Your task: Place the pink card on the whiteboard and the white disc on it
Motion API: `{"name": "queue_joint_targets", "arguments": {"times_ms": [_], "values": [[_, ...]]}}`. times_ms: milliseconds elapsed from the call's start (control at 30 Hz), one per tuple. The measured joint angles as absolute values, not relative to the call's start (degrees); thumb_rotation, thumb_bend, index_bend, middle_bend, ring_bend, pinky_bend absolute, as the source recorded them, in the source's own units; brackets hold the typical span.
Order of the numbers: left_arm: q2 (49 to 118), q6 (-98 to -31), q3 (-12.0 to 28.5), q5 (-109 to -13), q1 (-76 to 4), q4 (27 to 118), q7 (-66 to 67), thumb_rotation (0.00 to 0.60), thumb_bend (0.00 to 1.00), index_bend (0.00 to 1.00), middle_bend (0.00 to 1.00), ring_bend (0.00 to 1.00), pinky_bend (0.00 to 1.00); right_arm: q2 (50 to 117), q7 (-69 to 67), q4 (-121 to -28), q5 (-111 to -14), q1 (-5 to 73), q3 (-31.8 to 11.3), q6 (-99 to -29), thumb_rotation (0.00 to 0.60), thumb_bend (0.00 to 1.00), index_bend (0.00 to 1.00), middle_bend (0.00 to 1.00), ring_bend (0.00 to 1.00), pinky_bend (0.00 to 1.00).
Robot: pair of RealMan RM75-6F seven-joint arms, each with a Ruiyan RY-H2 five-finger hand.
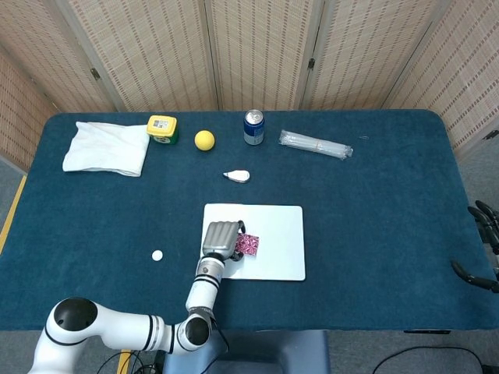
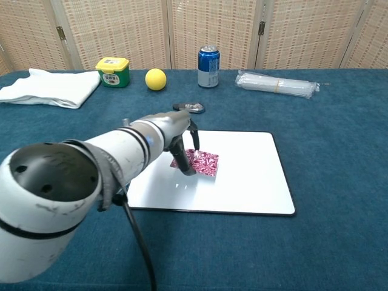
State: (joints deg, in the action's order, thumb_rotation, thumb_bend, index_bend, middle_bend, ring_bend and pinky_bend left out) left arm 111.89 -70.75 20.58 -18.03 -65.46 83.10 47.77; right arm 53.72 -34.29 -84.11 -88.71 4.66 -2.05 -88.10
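Here, pink card [image 2: 203, 163] — glittery, mottled magenta — tilted over whiteboard [image 2: 254, 176].

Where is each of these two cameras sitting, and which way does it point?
Head view: high above the near table edge, looking steeply down; shows the left hand with its arm, and the right hand at the frame's edge.
Chest view: lower, looking across the table toward the screens; the left arm fills the foreground.
Both show the pink card over the whiteboard; the white disc appears only from above.
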Motion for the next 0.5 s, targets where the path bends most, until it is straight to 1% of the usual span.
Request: {"name": "queue_joint_targets", "arguments": {"times_ms": [100, 300, 500], "values": [[113.2, -70.4, 22.6, -17.7, -67.0, 81.7, 49.4, 0.600, 0.29, 0.39, 1.00, 1.00, 1.00, 53.4, -36.9, -82.5, -88.2, 4.5, -2.4, -87.9, 0.600, 0.18, 0.00, 0.00, 0.00, 0.00], [114.4, -67.7, 24.5, -16.7, -68.3, 78.7, 50.6, 0.600, 0.29, 0.38, 1.00, 1.00, 1.00, 53.3, -38.3, -81.4, -88.0, 4.3, -2.9, -87.5, 0.600, 0.18, 0.00, 0.00, 0.00, 0.00], [113.8, -64.7, 25.0, -16.1, -67.6, 77.0, 50.2, 0.600, 0.29, 0.26, 1.00, 1.00, 1.00, 53.3, -37.4, -81.6, -88.3, 4.4, -2.9, -87.4, 0.600, 0.18, 0.00, 0.00, 0.00, 0.00]]}}
